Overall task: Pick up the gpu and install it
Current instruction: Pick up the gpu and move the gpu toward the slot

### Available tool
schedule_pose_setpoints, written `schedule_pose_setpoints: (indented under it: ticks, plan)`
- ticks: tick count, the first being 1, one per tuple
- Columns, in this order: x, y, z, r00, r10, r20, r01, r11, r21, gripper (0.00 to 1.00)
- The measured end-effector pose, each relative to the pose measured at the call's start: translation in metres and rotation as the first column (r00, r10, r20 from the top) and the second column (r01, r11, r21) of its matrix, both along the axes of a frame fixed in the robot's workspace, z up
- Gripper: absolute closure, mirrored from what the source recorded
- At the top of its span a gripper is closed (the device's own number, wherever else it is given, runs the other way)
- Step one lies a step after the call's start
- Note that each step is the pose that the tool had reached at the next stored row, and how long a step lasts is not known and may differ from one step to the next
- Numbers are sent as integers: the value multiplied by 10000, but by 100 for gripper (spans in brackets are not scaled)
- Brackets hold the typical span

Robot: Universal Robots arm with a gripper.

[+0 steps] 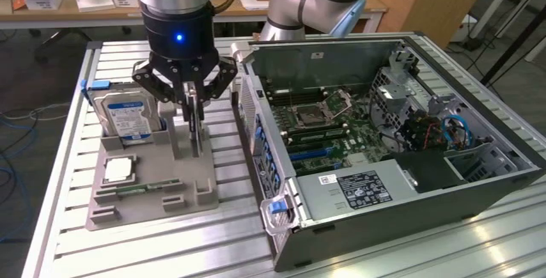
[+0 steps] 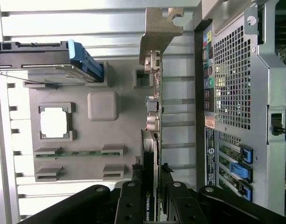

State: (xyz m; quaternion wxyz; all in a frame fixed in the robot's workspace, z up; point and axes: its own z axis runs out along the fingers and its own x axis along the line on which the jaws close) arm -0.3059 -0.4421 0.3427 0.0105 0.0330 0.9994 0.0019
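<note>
We see the jaws of the gripper (image 1: 194,108) clamped on the gpu (image 1: 198,134), one against each flat face near its upper edge. In the exterior view the card stands on edge at the grey fixture tray (image 1: 145,192) on the counter (image 1: 171,252). It is at nine o'clock of the open computer case (image 1: 384,163), with the hard drive (image 1: 128,115) at its own nine. We judge it light and stiff but fragile, best pinched on the flat faces, clear of the connectors. Its long axis runs twelve to six, with the metal bracket (image 2: 159,28) toward twelve.
</note>
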Motion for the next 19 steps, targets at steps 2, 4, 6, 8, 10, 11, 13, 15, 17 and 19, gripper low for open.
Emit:
schedule_pose_setpoints:
  ticks: [2,4,6,8,10,11,13,15,17,19]
  plan:
    - [0,0,28,10000,0,-1,0,10000,-1,74]
    - [0,0,55,10000,0,-1,0,10000,-1,74]
    - [0,0,80,10000,0,-1,0,10000,-1,74]
    - [0,0,104,10000,0,-1,0,10000,-1,74]
    - [0,0,126,10000,0,0,0,10000,0,74]
    - [0,0,137,10000,0,0,0,10000,-1,74]
    - [0,0,157,10000,0,-1,0,10000,-1,74]
    - [0,0,175,10000,0,0,0,10000,-1,74]
    - [0,0,194,10000,0,0,0,10000,0,74]
    - [0,0,211,10000,0,-1,0,10000,-1,74]
